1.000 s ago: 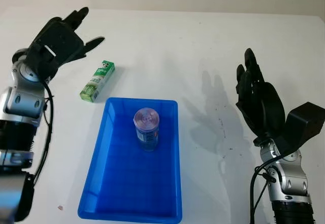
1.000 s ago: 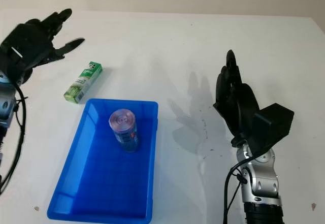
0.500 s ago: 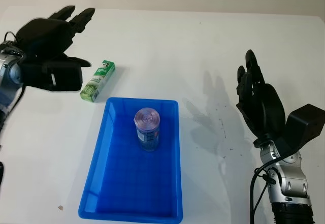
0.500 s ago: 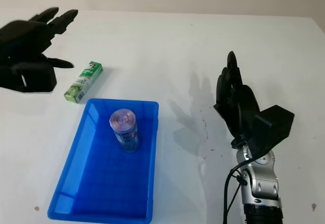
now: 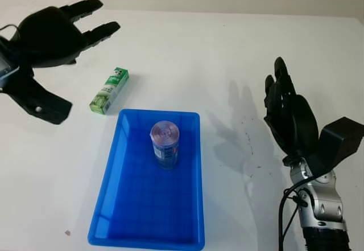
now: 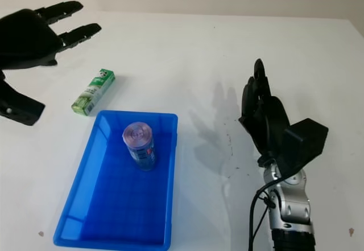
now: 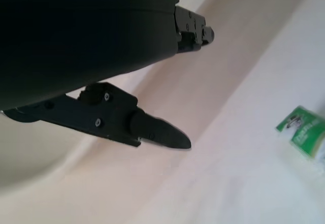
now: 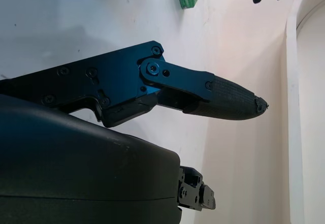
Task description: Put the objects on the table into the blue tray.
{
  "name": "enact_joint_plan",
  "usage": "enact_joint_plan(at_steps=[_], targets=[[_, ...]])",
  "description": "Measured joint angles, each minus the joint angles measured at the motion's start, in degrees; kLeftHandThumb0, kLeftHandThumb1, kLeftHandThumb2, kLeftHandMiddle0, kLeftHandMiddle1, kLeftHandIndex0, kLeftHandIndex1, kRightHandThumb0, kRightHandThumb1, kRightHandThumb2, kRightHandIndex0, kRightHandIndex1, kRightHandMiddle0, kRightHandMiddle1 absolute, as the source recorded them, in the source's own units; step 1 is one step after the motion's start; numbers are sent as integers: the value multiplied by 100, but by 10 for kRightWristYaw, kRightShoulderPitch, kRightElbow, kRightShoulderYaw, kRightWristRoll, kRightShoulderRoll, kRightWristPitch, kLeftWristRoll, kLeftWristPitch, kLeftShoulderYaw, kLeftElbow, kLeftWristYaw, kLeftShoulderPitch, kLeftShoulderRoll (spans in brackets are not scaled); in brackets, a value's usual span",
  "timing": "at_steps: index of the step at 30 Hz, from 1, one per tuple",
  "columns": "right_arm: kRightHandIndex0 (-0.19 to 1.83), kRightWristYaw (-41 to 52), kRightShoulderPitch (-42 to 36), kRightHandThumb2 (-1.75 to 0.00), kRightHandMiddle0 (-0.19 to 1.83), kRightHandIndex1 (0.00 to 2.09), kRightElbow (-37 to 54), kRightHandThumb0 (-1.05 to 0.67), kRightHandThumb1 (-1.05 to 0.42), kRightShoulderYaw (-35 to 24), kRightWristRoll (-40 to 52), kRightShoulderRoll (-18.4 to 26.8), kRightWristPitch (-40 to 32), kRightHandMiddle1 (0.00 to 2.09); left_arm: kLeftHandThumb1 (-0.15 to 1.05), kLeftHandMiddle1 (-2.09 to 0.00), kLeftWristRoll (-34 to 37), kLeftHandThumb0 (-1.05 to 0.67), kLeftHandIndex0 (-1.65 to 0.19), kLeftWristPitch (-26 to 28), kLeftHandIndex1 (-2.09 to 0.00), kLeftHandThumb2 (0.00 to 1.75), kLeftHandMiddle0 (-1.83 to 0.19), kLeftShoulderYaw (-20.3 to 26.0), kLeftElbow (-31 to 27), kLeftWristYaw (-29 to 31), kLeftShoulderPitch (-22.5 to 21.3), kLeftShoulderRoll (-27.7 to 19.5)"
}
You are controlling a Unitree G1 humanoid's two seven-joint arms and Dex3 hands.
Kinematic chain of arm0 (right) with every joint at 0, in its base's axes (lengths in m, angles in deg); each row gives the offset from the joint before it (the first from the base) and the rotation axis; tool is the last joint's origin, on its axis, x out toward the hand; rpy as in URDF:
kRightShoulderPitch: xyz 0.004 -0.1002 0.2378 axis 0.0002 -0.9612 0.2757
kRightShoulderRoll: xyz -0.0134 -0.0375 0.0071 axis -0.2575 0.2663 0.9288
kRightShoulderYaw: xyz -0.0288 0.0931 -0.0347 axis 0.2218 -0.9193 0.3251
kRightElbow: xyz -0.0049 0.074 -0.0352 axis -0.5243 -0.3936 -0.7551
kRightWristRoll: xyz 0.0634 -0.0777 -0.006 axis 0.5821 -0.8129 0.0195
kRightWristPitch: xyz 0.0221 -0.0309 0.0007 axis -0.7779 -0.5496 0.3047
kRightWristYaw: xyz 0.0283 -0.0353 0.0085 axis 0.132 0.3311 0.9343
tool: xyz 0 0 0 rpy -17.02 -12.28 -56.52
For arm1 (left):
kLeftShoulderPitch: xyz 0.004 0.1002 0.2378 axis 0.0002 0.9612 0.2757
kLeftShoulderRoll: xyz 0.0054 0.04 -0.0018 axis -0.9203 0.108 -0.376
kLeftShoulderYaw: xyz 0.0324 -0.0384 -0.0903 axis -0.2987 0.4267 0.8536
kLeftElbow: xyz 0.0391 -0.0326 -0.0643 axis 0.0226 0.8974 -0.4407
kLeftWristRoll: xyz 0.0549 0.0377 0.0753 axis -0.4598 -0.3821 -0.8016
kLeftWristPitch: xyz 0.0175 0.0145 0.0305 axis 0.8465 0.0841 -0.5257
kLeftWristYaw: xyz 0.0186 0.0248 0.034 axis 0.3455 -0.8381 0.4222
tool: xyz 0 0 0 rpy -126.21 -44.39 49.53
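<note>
A blue tray lies on the white table in front of me. A purple-topped can stands upright inside its far half. A green and white box lies on the table just beyond the tray's far left corner; it also appears as a green box in the left wrist view. My left hand hovers open above the table, to the left of the box and apart from it. My right hand is held upright and open at the right, well away from the tray.
The white table stretches beyond and to the right of the tray. A pale wall edge runs along the back. Small dark specks mark the table between the tray and the right hand.
My left hand has turned and swung a little to the left, and its fingers now point right toward the far side of the box. The right hand, tray, can and box have not moved.
</note>
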Motion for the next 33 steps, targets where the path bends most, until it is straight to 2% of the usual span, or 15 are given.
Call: enact_joint_plan(at_steps=[5, 7, 11, 14, 17, 20, 27, 33], targets=[[-19, -3, -1, -68, -19, 0, 0, -77, -105, 0, 1, 0, -3, 0, 101, -8, -69, -13, -15, 0, -10, 6, -18, -75, 53, -81, -61, 11], [-19, -1, -1, -68, -19, 0, 0, -77, -105, 0, 1, 0, -3, 0, 104, -8, -89, -15, -16, 5, -10, 7, -20, -103, 78, -126, -77, 21], [-19, -1, -3, -68, -19, 0, 0, -77, -105, 0, 1, 0, -3, 0, 105, -6, -126, -22, -11, 13, -7, 24, -18, -161, 120, -214, -98, 40], [-19, 2, -6, -68, -19, 0, 0, -77, -105, 0, 0, 0, -2, 0, 105, -5, -138, -14, -10, 12, -7, 26, -17, -195, 140, -254, -108, 51], [-19, 3, -8, -68, -19, 0, 0, -78, -105, 1, -1, 0, -2, 0, 105, -6, -146, -16, -9, 9, -6, 33, -18, -223, 150, -267, -118, 62], [-19, 2, -9, -67, -19, 0, 0, -78, -105, 1, -1, 0, -2, 0, 105, -6, -151, -12, -14, -1, -9, 28, -19, -248, 153, -280, -124, 69], [-19, 7, -9, -67, -19, 0, 0, -79, -105, 1, 0, 0, -2, 0, 105, -5, -144, -9, -12, -12, -8, 33, -17, -274, 157, -287, -124, 84], [-19, 6, -9, -68, -19, 0, 0, -78, -105, 0, 1, -1, -2, 0, 105, -3, -145, -28, -7, -4, -5, 36, -11, -302, 157, -289, -118, 89]])
